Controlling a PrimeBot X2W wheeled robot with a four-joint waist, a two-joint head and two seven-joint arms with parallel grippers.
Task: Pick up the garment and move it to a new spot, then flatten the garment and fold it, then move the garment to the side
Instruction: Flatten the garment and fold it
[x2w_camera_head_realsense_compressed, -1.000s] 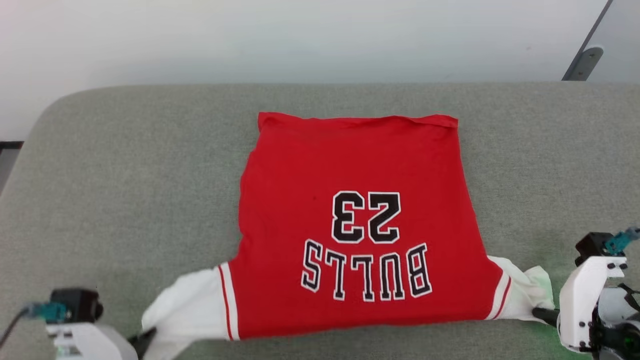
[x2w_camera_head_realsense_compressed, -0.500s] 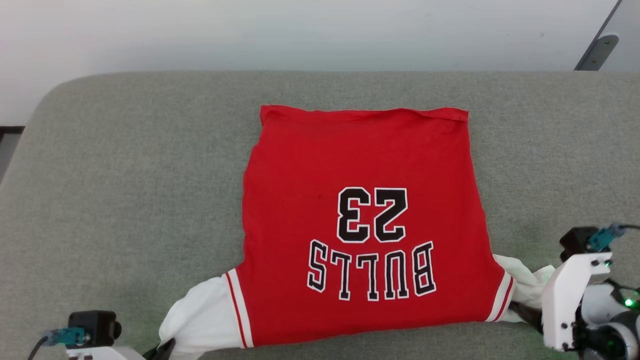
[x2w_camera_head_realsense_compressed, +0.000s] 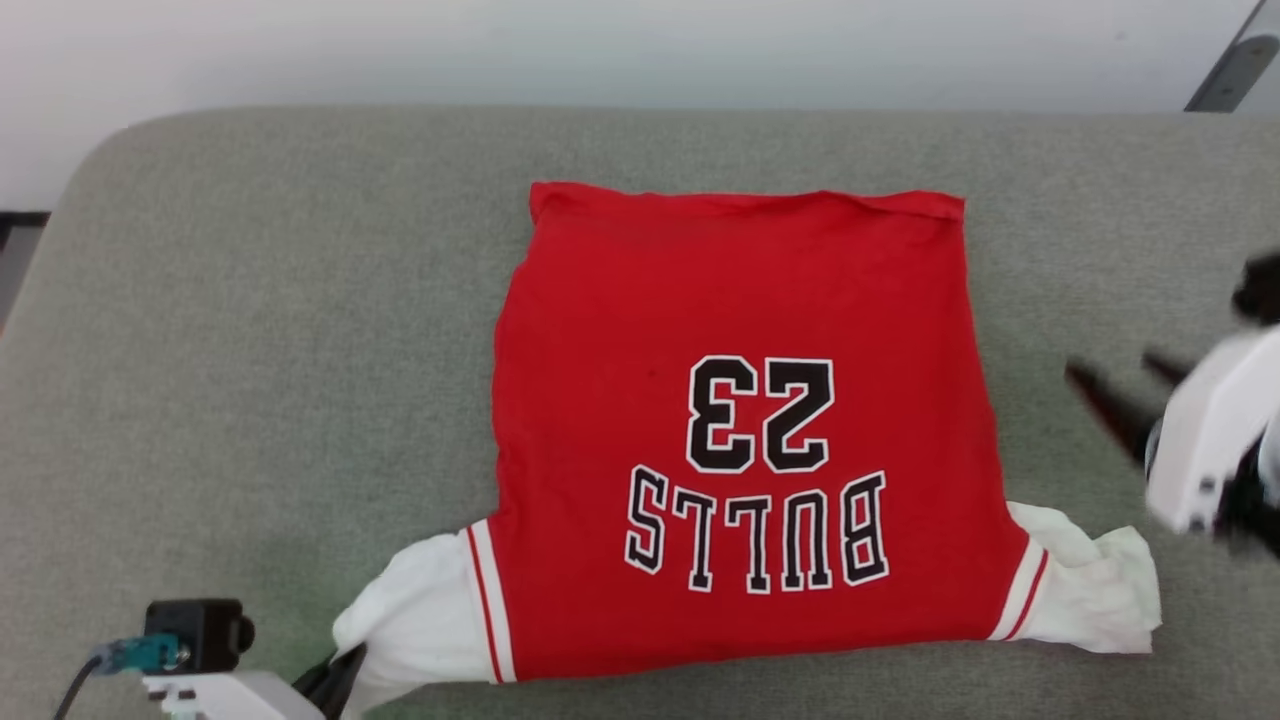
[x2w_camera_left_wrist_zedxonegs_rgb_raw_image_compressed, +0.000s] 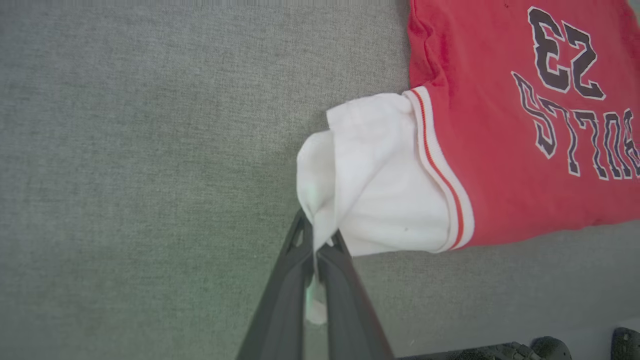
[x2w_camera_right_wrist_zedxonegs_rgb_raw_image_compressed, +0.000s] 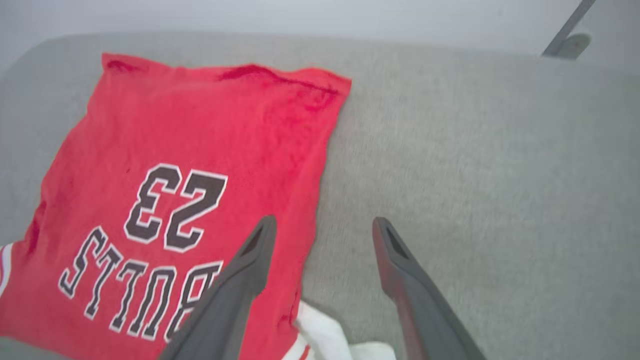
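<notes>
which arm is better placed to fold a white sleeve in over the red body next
Left. The left claw is shut on the white sleeve of the garment, so it could probably carry that sleeve inward at once. The right claw is open, holding nothing, beside the garment.

surface is a grey-green woven fabric pad (x2w_camera_head_realsense_compressed: 250, 350), rounded at its far left corner. plain pale wall (x2w_camera_head_realsense_compressed: 600, 50) right behind it. slanted grey metal bar (x2w_camera_head_realsense_compressed: 1238, 62) at the top right, ending in a rounded foot near the pad's back edge. small dark strip (x2w_camera_head_realsense_compressed: 20, 218) at the left edge, can't tell what it is.
</notes>
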